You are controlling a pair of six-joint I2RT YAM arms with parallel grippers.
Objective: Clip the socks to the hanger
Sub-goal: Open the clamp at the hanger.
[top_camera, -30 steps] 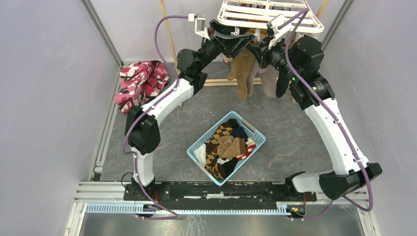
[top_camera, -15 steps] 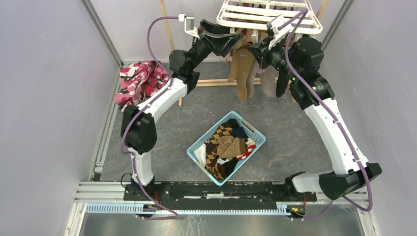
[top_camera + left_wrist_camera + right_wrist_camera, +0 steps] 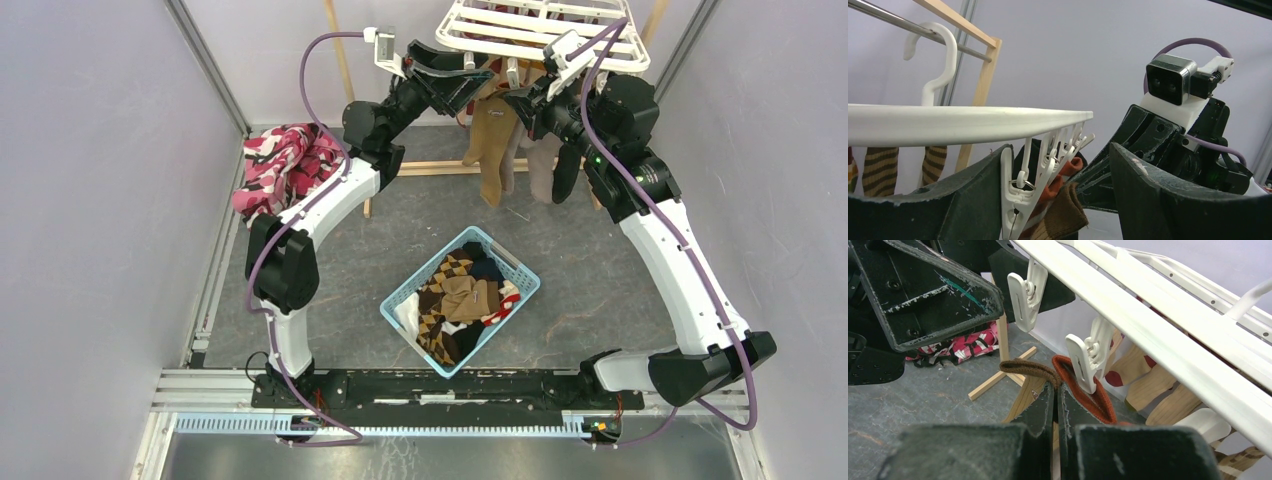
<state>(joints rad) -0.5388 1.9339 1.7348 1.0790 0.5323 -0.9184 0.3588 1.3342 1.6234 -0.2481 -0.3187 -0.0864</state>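
Note:
The white hanger (image 3: 545, 35) hangs at the back, with small clips (image 3: 1083, 362) dangling under its near bar (image 3: 1148, 320). My right gripper (image 3: 1055, 387) is shut on the cuffs of two socks held just under that bar, a brown one (image 3: 1028, 369) and a rust one (image 3: 1093, 400). One clip hangs against the rust cuff; whether it bites I cannot tell. My left gripper (image 3: 1059, 150) stands open at the bar's end, with a clip (image 3: 1015, 200) between its fingers, close to the left one. The sock cuffs (image 3: 1065, 212) sit just behind that clip.
A light blue basket (image 3: 425, 268) of mixed socks stands mid-floor. A pink patterned cloth (image 3: 285, 165) lies at the left. The wooden stand (image 3: 345, 70) rises behind the left arm. Other tan socks (image 3: 492, 150) and striped socks (image 3: 878, 170) hang from the hanger.
My left gripper has moved slightly to the left along the hanger's near edge, then held. The right gripper has stayed shut on the cuffs.

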